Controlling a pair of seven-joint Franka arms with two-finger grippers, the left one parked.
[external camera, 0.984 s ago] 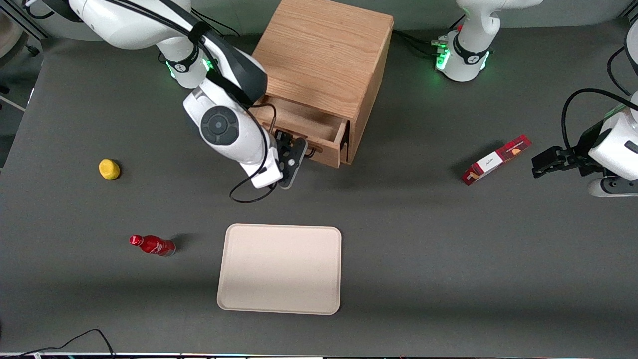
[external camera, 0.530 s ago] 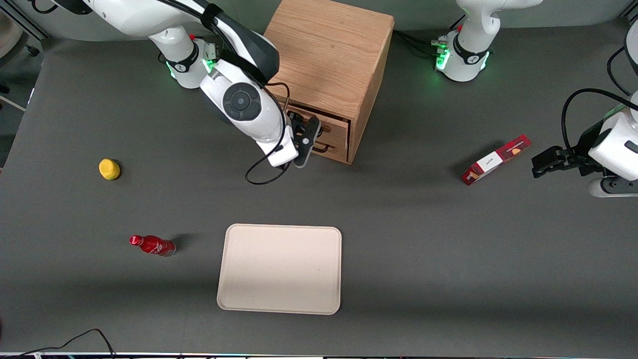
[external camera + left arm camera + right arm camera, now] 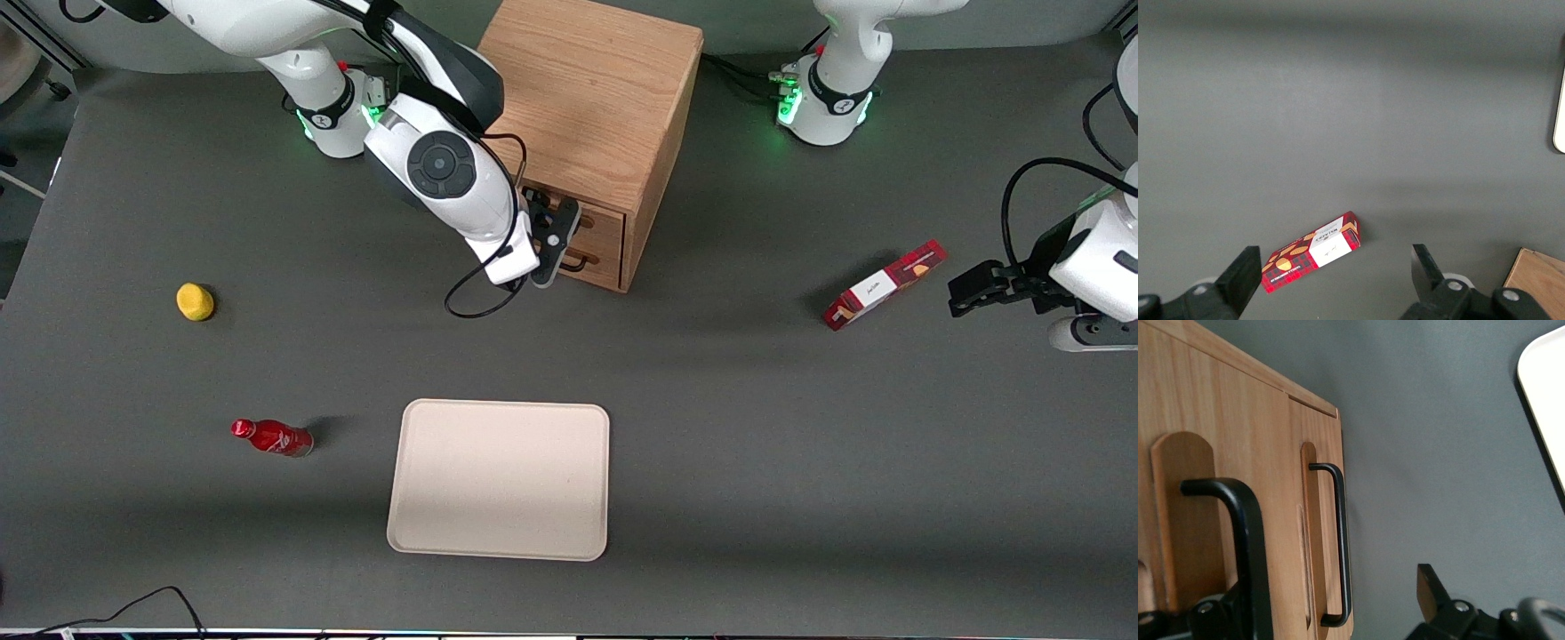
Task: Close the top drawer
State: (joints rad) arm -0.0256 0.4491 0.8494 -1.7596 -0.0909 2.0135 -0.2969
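The top drawer (image 3: 597,233) is sitting flush in the oak cabinet (image 3: 587,98), its front facing the beige tray (image 3: 500,480), its long axis running across the cabinet's face. The gripper (image 3: 553,238) is hovering at that front, fingers spread, holding nothing. The right wrist view is showing the black wire handle (image 3: 1238,540) close up (grained wood, rounded recesses), the lower drawer's handle (image 3: 1338,547) beside it.
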